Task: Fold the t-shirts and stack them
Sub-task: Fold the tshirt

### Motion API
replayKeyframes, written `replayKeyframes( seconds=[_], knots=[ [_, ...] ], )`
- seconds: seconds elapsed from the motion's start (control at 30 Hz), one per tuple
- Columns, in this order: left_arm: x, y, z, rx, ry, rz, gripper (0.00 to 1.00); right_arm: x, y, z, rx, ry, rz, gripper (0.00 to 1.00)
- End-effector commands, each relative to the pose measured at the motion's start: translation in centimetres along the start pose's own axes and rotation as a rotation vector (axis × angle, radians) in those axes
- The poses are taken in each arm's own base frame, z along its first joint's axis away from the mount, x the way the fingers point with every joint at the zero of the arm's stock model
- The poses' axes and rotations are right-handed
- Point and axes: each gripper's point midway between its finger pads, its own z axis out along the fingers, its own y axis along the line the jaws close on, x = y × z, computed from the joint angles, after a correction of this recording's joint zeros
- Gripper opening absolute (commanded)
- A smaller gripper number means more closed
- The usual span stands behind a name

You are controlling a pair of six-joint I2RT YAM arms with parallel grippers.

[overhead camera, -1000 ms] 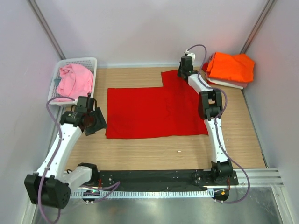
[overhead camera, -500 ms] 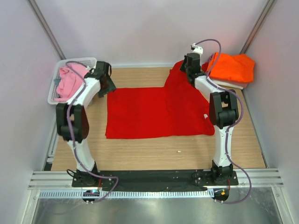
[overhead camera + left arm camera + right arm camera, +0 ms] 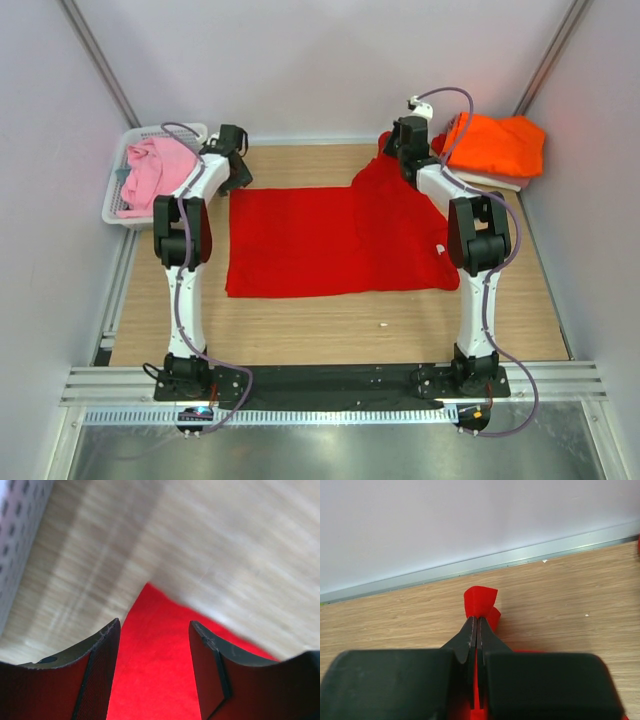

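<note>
- A pale wood-grain tabletop [image 3: 330, 320] fills the floor of a booth enclosed by plain, light-coloured walls [image 3: 320, 60].
- A metal strip [image 3: 520, 557] runs along the foot of the back wall.
- The red t-shirt [image 3: 320, 240] lies spread mostly flat across the middle of the tabletop, its far right part drawn up into a peak.
- The right hand [image 3: 395, 150] is clamped tight on that peak, and a tuft of red cloth pokes out past its fingertips.
- The left hand [image 3: 235, 165] hangs over the shirt's far left corner, its jaws apart and holding nothing.
- An orange t-shirt [image 3: 495, 145] sits folded in the far right corner on top of a white t-shirt [image 3: 490, 182].
- A pink t-shirt [image 3: 150, 170] lies crumpled in a white basket [image 3: 112, 205] in the far left corner.
</note>
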Motion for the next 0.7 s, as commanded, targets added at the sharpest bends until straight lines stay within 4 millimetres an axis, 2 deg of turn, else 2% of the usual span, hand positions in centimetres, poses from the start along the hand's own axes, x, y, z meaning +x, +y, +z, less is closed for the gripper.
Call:
replayKeyframes(
  seconds=[0.0,0.17,0.37,0.47,0.57,0.63,0.67],
  knots=[
    [-3.5,-0.7,-0.1,0.017,-0.091,-0.058,0.58,-3.9,2.3,-1.3,-0.065,-0.09,0.029,0.01],
    [-2.7,-1.5,1.6,0.045,-0.062,-0.115,0.58,-3.4,2.0,-1.2,-0.055,-0.073,0.021,0.02],
    [-0.5,-1.3,3.3,0.036,-0.003,-0.133,0.57,-2.9,1.5,-0.9,-0.034,-0.052,0.011,0.02],
    [-0.4,-1.5,3.8,0.035,-0.005,-0.14,0.56,-2.8,1.5,-0.8,-0.031,-0.047,0.011,0.01],
    [0.3,-1.5,4.6,0.032,0.013,-0.137,0.48,-2.6,1.4,-0.8,-0.03,-0.042,0.011,0.01],
    [0.6,-1.6,4.8,0.039,0.024,-0.135,0.37,-2.6,1.2,-0.9,-0.026,-0.041,0.009,0.02],
    [0.6,-1.7,4.9,0.042,0.025,-0.137,0.28,-2.5,1.3,-0.9,-0.027,-0.037,0.009,0.02]
  ],
)
